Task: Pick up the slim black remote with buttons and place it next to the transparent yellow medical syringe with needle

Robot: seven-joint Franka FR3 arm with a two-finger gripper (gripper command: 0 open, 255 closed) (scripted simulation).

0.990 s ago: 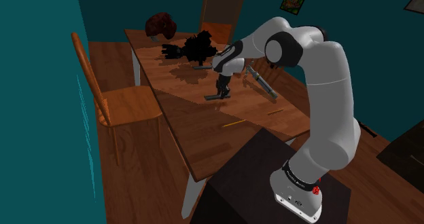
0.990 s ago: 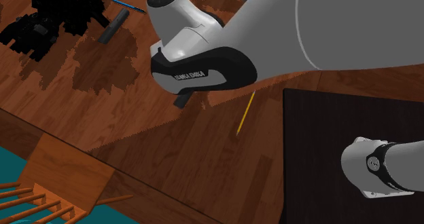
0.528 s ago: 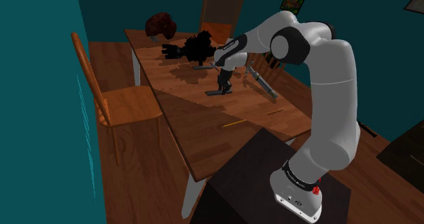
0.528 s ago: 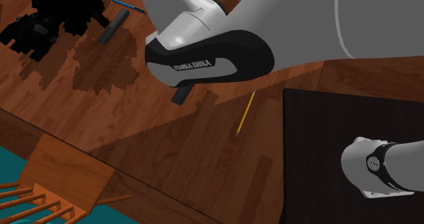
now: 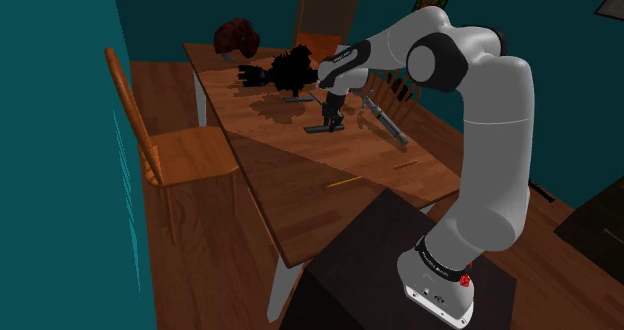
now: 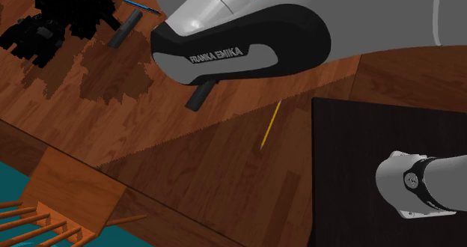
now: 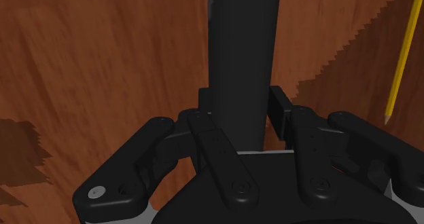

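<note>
My remote [image 7: 241, 46] is a slim, plain black bar. It is clasped across its narrow width between the fingers of my tool [image 7: 241, 102], its long body reaching straight out past the fingertips over the wooden surface [image 5: 290, 193], and I cannot tell whether it clears the wood. The pencil [image 7: 401, 46] is a thin yellow rod with a pointed tip, lying flat on that surface. It sits off to one side of the remote without touching it, running in roughly the same direction, and in the shoulder view it is nearer the surface's near edge than the remote is.
</note>
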